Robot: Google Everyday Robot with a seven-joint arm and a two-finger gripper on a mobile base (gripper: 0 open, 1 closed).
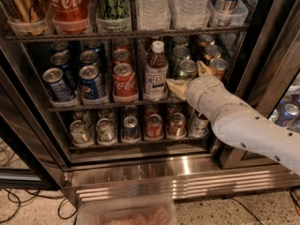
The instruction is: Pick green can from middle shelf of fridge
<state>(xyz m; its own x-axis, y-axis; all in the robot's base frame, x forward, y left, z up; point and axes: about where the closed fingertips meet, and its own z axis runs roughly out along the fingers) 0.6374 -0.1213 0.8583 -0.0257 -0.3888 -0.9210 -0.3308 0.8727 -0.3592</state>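
Note:
The green can (186,69) stands at the front of its lane on the middle shelf (108,106) of the fridge (140,168), right of a tea bottle (155,74). More green cans line up behind it. My gripper (188,77) reaches in from the lower right on a white arm (243,125). It is open, with one tan finger (174,85) at the can's lower left and the other (203,68) at its right side, so the can sits between them. Whether the pads touch it is not visible.
Bronze cans (218,65) stand just right of the gripper, a red cola can (124,81) and blue cans (91,82) to the left. Tall cans and water bottles fill the rack above, small cans the rack below. The dark door frame (269,55) is close on the right. A clear bin (126,212) sits on the floor.

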